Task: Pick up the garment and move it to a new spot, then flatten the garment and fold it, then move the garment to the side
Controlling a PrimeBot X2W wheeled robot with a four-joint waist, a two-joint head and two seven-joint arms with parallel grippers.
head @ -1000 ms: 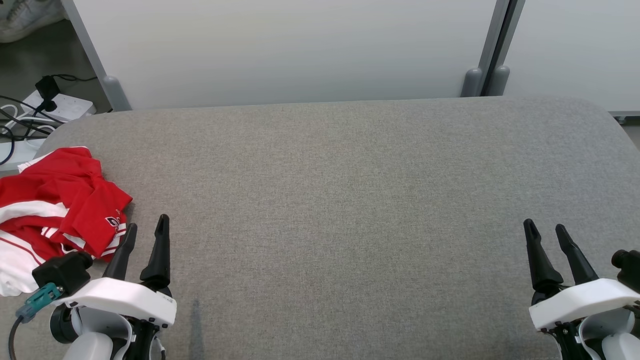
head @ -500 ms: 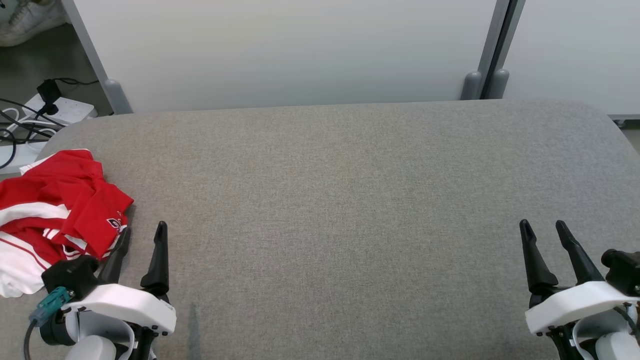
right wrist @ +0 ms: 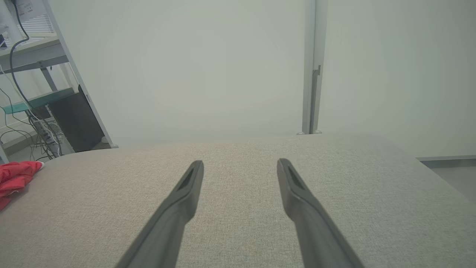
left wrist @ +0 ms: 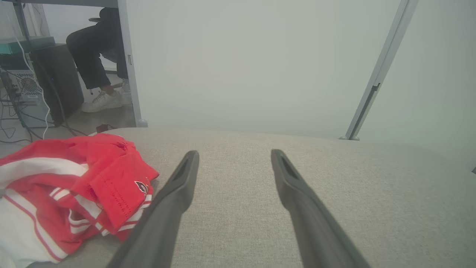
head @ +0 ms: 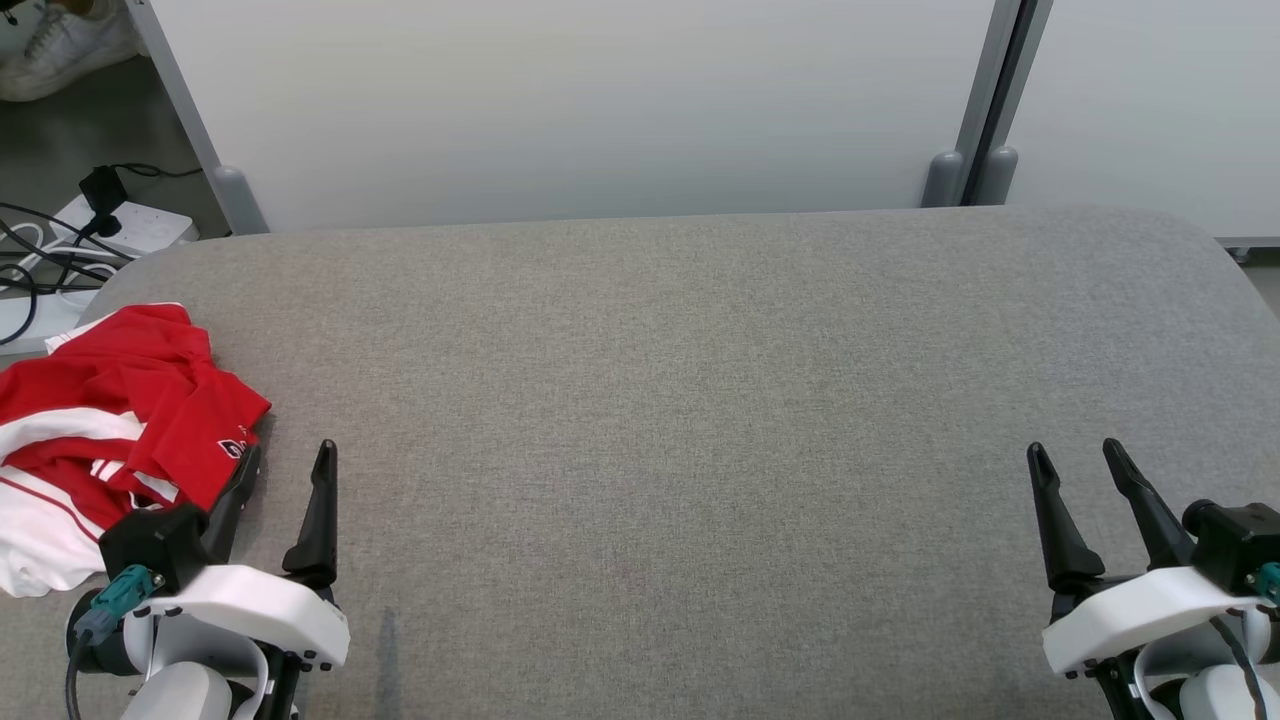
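- Jaws first: in the head view the left gripper point(head: 288, 450) and the right gripper point(head: 1072, 447) are both spread open with nothing between the fingers. They sit near left and near right, well apart. The garment point(head: 110, 400), a crumpled red and white shirt, lies at the left edge of the grey padded table point(head: 700, 380), right beside the left gripper's outer finger.
- Left wrist view: left gripper point(left wrist: 235, 152) is wide open and empty over bare fabric. The garment point(left wrist: 74, 178) is bunched up just left of it. Can't tell if they touch.
- Right wrist view: right gripper point(right wrist: 240, 162) is open and holding nothing. The garment point(right wrist: 15, 175) is way off at the left edge.
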